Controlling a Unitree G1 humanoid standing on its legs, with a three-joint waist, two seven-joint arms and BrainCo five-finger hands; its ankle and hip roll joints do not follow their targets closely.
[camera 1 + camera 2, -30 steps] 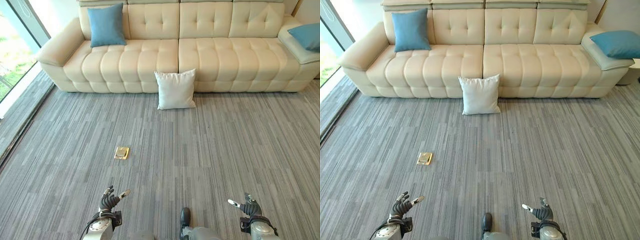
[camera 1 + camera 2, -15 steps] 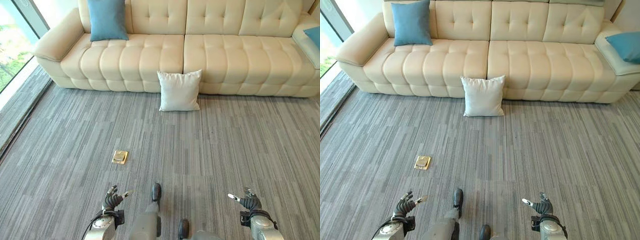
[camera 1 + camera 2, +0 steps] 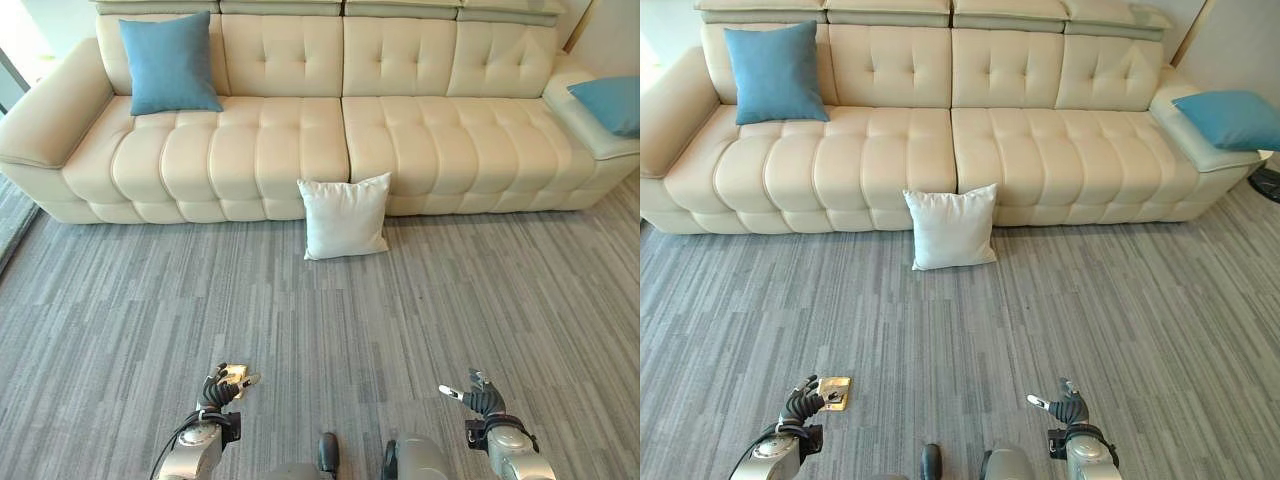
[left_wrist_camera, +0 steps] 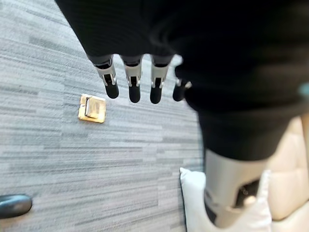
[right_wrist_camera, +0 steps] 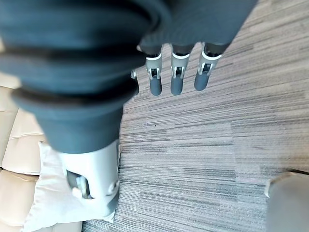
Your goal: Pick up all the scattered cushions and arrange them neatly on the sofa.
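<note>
A white cushion point(image 3: 344, 217) stands on the grey carpet, leaning against the front of the cream sofa point(image 3: 300, 140) near its middle. A blue cushion point(image 3: 166, 63) is propped upright against the sofa's backrest at the left end. Another blue cushion point(image 3: 612, 102) lies on the sofa's right end. My left hand point(image 3: 218, 390) hangs low at the lower left, open and holding nothing. My right hand point(image 3: 474, 398) hangs at the lower right, open and holding nothing. Both are well short of the white cushion, which also appears past the fingers point(image 4: 133, 87) in the left wrist view.
A small brass floor plate point(image 3: 834, 392) is set in the carpet right beside my left hand. A window edge point(image 3: 12, 70) lies past the sofa's left arm. Open carpet point(image 3: 340, 310) stretches between me and the sofa.
The whole scene has shifted: the camera has moved forward and turned, so the sofa and white cushion sit nearer and the floor plate is now by my left hand. Both hands stay open.
</note>
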